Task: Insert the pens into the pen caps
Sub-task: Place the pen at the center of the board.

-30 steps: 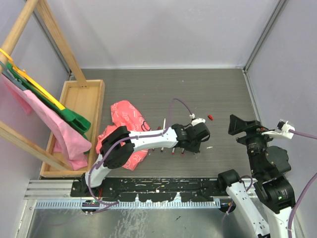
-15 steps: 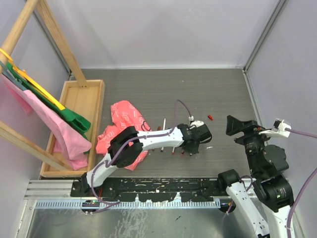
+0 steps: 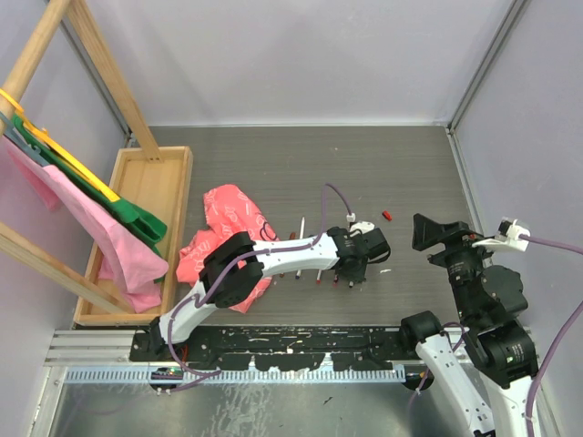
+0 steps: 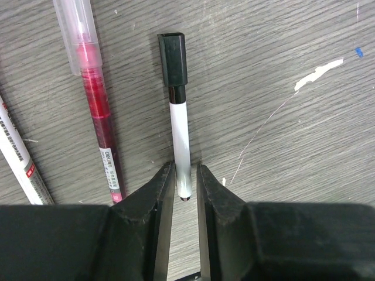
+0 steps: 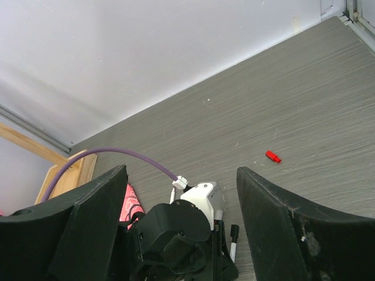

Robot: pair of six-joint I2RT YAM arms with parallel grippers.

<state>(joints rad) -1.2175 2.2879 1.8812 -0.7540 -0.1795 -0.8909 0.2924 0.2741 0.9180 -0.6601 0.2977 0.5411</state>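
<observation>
— While the left gripper [image 4: 186,175] sits low over the table [image 4: 304,146], what's beside it?
— Just left of its fingers lies a red pen [image 4: 96,111]. Between them is a white pen [image 4: 180,140], with a black cap [image 4: 173,58] on its far end.
— Pinched?
— The jaws stand narrow, flanking its tail. Gripping or not, I cannot tell.
— And the right gripper [image 5: 180,175]?
— Raised, fingers spread wide, nothing between them. A red cap [image 5: 272,156] lies ahead of it, well apart.

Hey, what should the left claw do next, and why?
Probably open a little wider and lift straight off. The white-barrelled pen already wears its black cap and lies flat on the grey wood-grain table, with the left claw only loosely straddling its tail end.
</observation>
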